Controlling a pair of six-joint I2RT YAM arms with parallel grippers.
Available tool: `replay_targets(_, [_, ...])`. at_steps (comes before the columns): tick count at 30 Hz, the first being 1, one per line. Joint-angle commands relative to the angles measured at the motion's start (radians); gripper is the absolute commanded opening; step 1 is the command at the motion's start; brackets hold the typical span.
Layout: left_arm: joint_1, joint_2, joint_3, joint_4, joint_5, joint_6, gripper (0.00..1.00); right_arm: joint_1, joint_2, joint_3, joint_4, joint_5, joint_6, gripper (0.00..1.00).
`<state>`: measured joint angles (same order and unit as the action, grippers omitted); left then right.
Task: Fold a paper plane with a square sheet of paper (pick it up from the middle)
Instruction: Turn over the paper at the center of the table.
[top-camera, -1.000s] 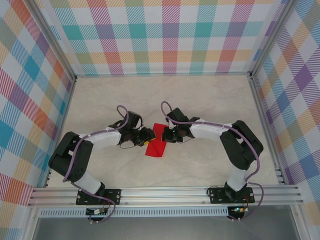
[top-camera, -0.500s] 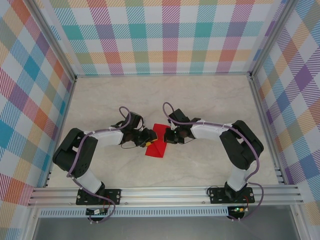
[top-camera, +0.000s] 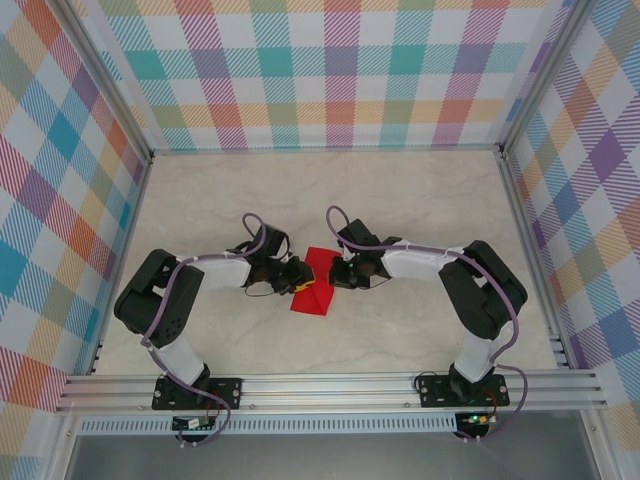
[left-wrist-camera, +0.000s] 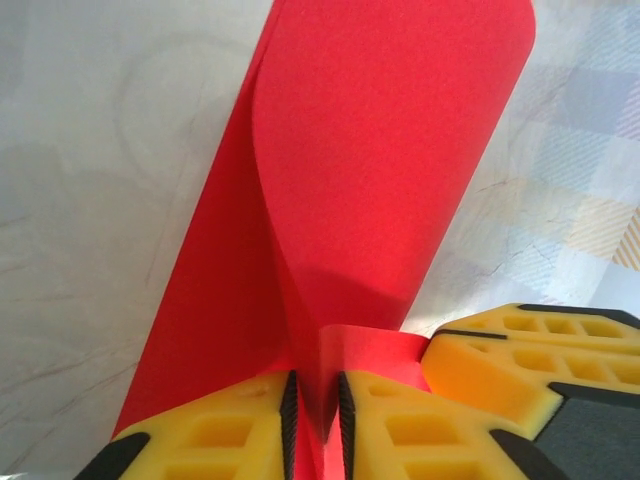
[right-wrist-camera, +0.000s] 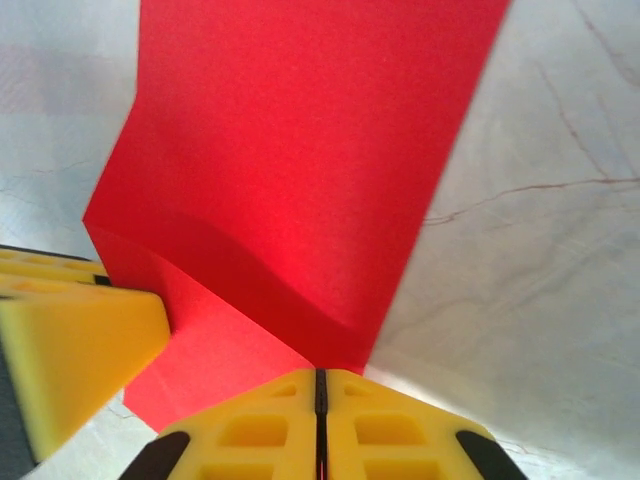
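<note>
The square sheet of paper (top-camera: 314, 298) lies red side up at the table's middle, partly folded, with one half curling up. My left gripper (top-camera: 297, 279) comes at it from the left. In the left wrist view the left gripper (left-wrist-camera: 315, 385) has its yellow pads drawn in on an upright fold of the red paper (left-wrist-camera: 380, 150). My right gripper (top-camera: 338, 272) reaches in from the right. Its pads are pressed together at the right gripper (right-wrist-camera: 321, 372), pinching the edge of the raised paper (right-wrist-camera: 300, 130). No paper plane shape shows.
The marble-look table (top-camera: 400, 200) is walled by plaid panels (top-camera: 330, 70) at the back and both sides. An aluminium rail (top-camera: 330, 390) runs along the near edge by the arm bases. Each wrist view shows the other gripper's yellow finger (left-wrist-camera: 520, 345) (right-wrist-camera: 70, 330) close beside the paper.
The left jaws have narrowed onto the paper's fold. The left arm's elbow has shifted a little right and up. The right arm has hardly moved.
</note>
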<state>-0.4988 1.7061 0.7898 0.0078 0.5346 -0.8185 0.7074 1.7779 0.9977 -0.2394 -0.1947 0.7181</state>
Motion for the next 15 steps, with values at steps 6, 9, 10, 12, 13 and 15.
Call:
replay_targets(6, [0.003,0.010,0.053,-0.029,-0.016,0.034,0.11,-0.003,-0.103,-0.008,-0.089,0.162,0.043,0.36])
replay_targets(9, [-0.002,-0.013,0.088,-0.115,-0.069,0.076,0.10,-0.003,-0.158,0.001,-0.159,0.249,0.055,0.51])
replay_targets(10, [-0.005,-0.026,0.110,-0.164,-0.101,0.100,0.09,-0.003,-0.182,-0.002,-0.177,0.283,0.061,0.56])
replay_targets(12, [-0.015,-0.049,0.155,-0.271,-0.171,0.145,0.09,-0.003,-0.225,-0.011,-0.203,0.340,0.069,0.65])
replay_targets(13, [-0.023,-0.061,0.179,-0.350,-0.213,0.169,0.09,-0.003,-0.248,-0.015,-0.223,0.368,0.075,0.70])
replay_targets(15, [-0.038,-0.085,0.229,-0.453,-0.285,0.208,0.08,-0.003,-0.285,-0.015,-0.269,0.420,0.085,0.77])
